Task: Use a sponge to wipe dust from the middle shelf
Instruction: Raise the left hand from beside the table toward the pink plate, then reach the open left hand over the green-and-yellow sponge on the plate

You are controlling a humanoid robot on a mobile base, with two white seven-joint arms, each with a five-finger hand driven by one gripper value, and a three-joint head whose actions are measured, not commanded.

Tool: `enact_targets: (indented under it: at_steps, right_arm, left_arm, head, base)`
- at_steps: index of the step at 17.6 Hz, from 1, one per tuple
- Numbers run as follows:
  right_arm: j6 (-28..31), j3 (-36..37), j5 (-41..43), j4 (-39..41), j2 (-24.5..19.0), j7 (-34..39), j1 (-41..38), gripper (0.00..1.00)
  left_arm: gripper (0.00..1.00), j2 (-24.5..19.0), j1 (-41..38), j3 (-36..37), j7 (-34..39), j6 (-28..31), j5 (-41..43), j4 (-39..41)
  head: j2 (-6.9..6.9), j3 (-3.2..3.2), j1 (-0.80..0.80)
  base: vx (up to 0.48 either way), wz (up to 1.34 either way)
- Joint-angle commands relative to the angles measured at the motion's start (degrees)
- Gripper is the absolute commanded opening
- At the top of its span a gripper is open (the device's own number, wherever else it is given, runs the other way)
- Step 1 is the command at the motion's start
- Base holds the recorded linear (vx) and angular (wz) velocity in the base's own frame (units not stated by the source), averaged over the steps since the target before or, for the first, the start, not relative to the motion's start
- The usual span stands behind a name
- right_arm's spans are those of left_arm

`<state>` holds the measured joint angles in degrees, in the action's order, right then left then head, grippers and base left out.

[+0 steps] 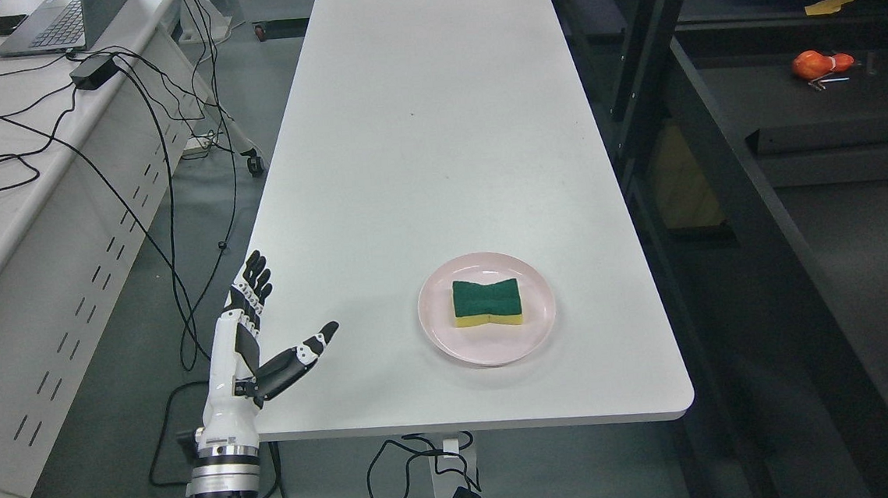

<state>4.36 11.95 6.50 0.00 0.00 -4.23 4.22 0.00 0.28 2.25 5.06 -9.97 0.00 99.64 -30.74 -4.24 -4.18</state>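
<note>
Reaching for the sponge is the step in hand, as you can judge from the layout: nothing is picked up yet. The green-topped, yellow-bodied rectangular sponge (487, 302) lies flat on the round pale pink plate (438, 335), scrub side up, near the front right part of the long white surface (435, 124). Your left robot hand (262, 336) stands at the front left corner of that surface, fingers extended and nearly level, pointing toward the back, thumb stretched toward the plate, holding nothing. It is well apart from the sponge. The right arm is not in view.

Notes for doing it well:
- Travel right across the surface with the palm turned down before you descend; the plate rim stands between hand and sponge.
- Pinch the sponge across its narrow waist, thumb on one long side and fingers on the other. It will likely compress, so close firmly.
- The plate looks light and could slide or tip if you press on its edge; come down from above.
- Lift clear of the rim before swinging toward the dark metal shelving (718, 144) on the right.
- Which level counts as the middle shelf cannot be told from here; confirm before wiping.
</note>
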Motion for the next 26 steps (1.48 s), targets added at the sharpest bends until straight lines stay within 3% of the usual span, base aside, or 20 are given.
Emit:
enact_targets:
  at_steps: [1, 7, 11, 14, 16, 18, 23, 26]
  right_arm:
    - [0.04, 0.01, 0.00, 1.00, 1.00, 0.02, 0.00, 1.00]
    - [0.04, 0.01, 0.00, 1.00, 1.00, 0.02, 0.00, 1.00]
    - [0.04, 0.01, 0.00, 1.00, 1.00, 0.02, 0.00, 1.00]
    - [0.04, 0.01, 0.00, 1.00, 1.00, 0.02, 0.00, 1.00]
    - [0.04, 0.01, 0.00, 1.00, 1.00, 0.02, 0.00, 1.00]
    - [0.04, 0.01, 0.00, 1.00, 1.00, 0.02, 0.00, 1.00]
    - [0.04, 0.01, 0.00, 1.00, 1.00, 0.02, 0.00, 1.00]
    - [0.04, 0.01, 0.00, 1.00, 1.00, 0.02, 0.00, 1.00]
  left_arm:
    - [0.98, -1.00, 1.04, 0.13, -0.05, 0.04, -1.93, 0.64]
    - [0.98, -1.00, 1.92, -2.77, -0.92, -0.05, -1.93, 0.29]
    - [0.95, -13.51, 7.44, -2.43, -13.11, -6.89, 0.96, -4.09]
    - [0.94, -17.83, 14.11, -2.34, -20.15, -13.30, 18.29, -9.54]
    - [0.94, -18.37, 18.60, -1.20, -24.99, -19.53, 31.24, -12.79]
    - [0.94, -18.46, 22.38, 2.04, -27.11, -23.86, 39.00, -15.34]
    - [0.94, -20.56, 32.05, 14.07, -28.34, -24.40, 53.86, -17.20]
    - [0.94, -20.13, 36.80, 18.48, -29.14, -24.40, 58.45, -22.10]
  head:
    - [0.00, 0.00, 0.00]
    - [0.00, 0.00, 0.00]
    - [0.00, 0.00, 0.00]
    - [0.00, 0.00, 0.00]
    - [0.00, 0.00, 0.00]
    - [0.00, 0.00, 0.00]
    - [0.00, 0.00, 0.00]
    - [0.00, 0.00, 0.00]
  base:
    - [0.000, 0.00]
    - [0.000, 0.00]
    - [0.000, 0.00]
    - [0.000, 0.00]
    - [0.000, 0.00]
    - [0.000, 0.00]
    - [0.000, 0.00]
    - [0.000, 0.00]
